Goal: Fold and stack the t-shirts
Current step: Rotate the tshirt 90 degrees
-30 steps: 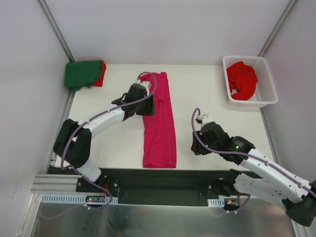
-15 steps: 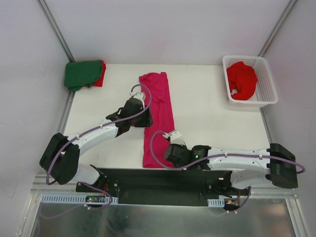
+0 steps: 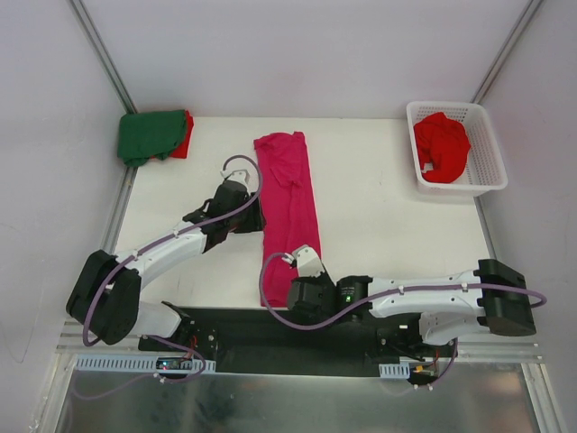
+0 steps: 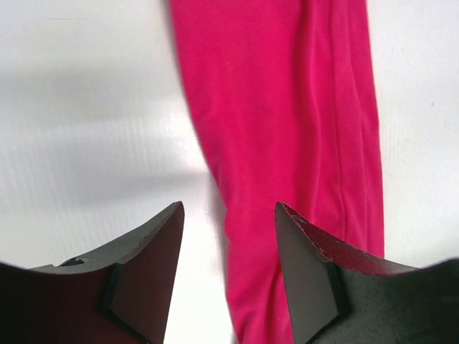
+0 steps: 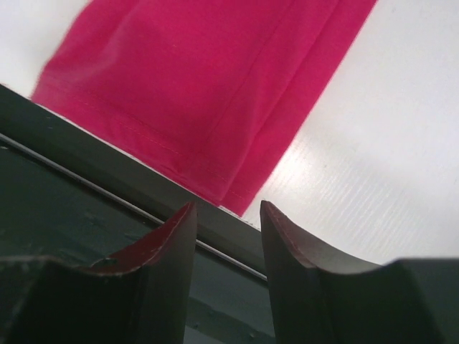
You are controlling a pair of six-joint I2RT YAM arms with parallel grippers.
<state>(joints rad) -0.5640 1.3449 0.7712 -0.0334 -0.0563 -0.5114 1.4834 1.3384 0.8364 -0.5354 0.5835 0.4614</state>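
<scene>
At the table's (image 3: pixel 388 216) near edge, the right gripper (image 5: pixel 228 208) hangs part-open and empty by the magenta t-shirt's (image 3: pixel 290 198) hem corner. Mid-table, the left gripper (image 4: pixel 229 208), likewise open and empty, hovers above that shirt's left edge, not touching. Far-left corner: green t-shirt (image 3: pixel 149 133) on a folded red t-shirt (image 3: pixel 186 135). Far-right corner: crumpled red t-shirt (image 3: pixel 442 144) in the basket (image 3: pixel 491 158).

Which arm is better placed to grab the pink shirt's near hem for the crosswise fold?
Right, probably. The right pincer hangs open at the near hem corner of the pink shirt; the left pincer, also open, sits beside the shirt's left edge, farther up.
</scene>
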